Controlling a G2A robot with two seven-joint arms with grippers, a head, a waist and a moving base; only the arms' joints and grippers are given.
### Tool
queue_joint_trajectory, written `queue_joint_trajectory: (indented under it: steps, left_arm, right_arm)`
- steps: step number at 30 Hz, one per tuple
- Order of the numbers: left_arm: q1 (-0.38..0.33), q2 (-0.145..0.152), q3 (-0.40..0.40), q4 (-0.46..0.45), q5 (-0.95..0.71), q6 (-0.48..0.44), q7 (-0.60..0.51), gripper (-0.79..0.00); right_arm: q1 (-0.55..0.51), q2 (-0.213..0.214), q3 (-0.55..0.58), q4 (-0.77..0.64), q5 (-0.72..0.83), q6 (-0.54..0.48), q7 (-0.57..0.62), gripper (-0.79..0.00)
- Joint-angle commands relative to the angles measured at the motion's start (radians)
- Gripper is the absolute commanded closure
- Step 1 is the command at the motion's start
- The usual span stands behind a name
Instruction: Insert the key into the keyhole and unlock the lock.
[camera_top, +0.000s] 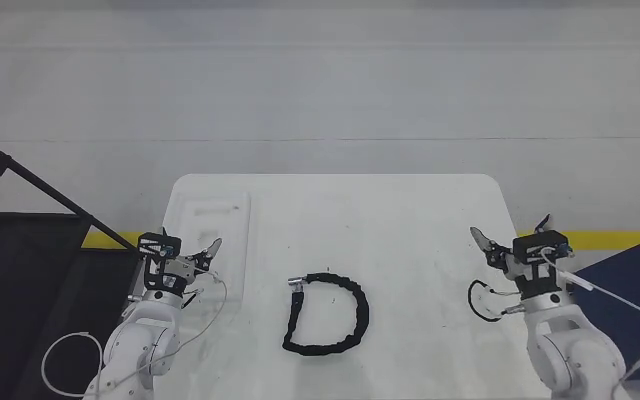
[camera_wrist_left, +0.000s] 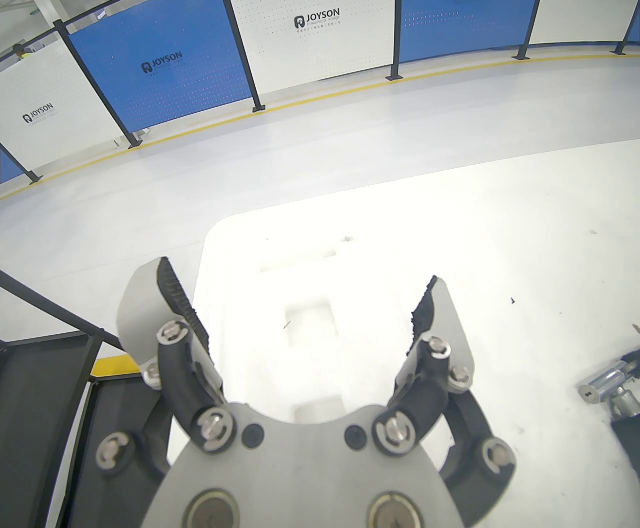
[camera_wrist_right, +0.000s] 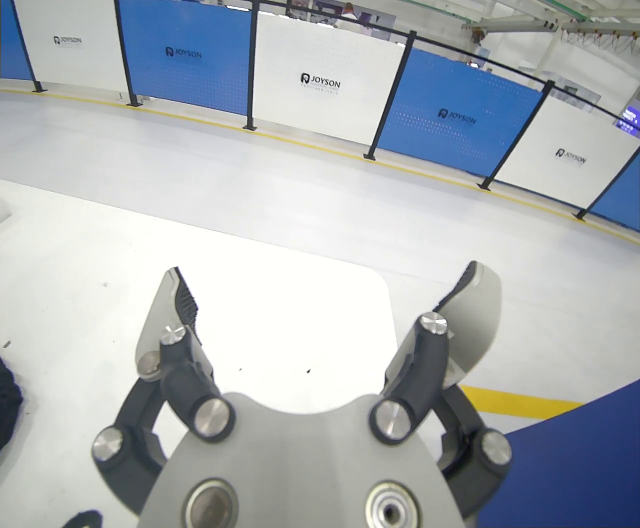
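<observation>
A black fabric-covered chain lock (camera_top: 327, 315) lies in a D-shaped loop at the middle of the white table (camera_top: 400, 220). Its metal cylinder end (camera_top: 297, 287) points toward the table's left side. The left wrist view shows that silver cylinder (camera_wrist_left: 602, 385) with its keyhole face. My left gripper (camera_top: 190, 250) (camera_wrist_left: 300, 280) hovers open and empty over the left edge, above a white tray (camera_wrist_left: 235, 280). My right gripper (camera_top: 510, 232) (camera_wrist_right: 322, 272) stands open and empty at the right edge. A bit of the lock's black cover (camera_wrist_right: 7, 400) shows in the right wrist view. I cannot make out a key.
The white tray (camera_top: 207, 215) with shallow recesses sits at the table's back left. A black cable loop (camera_top: 480, 300) hangs by the right arm. A dark panel (camera_top: 40, 290) and a black rod (camera_top: 60, 200) stand left of the table.
</observation>
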Motion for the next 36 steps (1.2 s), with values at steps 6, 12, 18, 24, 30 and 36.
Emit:
queue_joint_trajectory:
  steps: [6, 12, 18, 24, 30, 36]
  left_arm:
    - [0.0, 0.0, 0.0, 0.0, 0.0, 0.0, 0.0, -0.785]
    - [0.0, 0.0, 0.0, 0.0, 0.0, 0.0, 0.0, -0.785]
    - [0.0, 0.0, 0.0, 0.0, 0.0, 0.0, 0.0, -0.785]
    - [0.0, 0.0, 0.0, 0.0, 0.0, 0.0, 0.0, -0.785]
    - [0.016, 0.007, 0.009, -0.071, 0.17, -0.02, -0.073, -0.785]
    - [0.087, 0.013, 0.023, -0.258, 0.4, -0.029, -0.231, -0.785]
  right_arm:
    - [0.05, 0.007, -0.041, -0.095, -0.056, -0.113, 0.108, -0.785]
    - [0.076, 0.006, -0.133, -0.135, -0.129, -0.147, 0.15, -0.785]
    - [0.063, 0.003, -0.185, -0.129, -0.154, -0.144, 0.125, -0.785]
    - [0.058, 0.003, -0.186, -0.124, -0.149, -0.146, 0.117, -0.785]
    - [0.058, 0.003, -0.186, -0.124, -0.149, -0.146, 0.117, -0.785]
    - [0.058, 0.003, -0.186, -0.124, -0.149, -0.146, 0.117, -0.785]
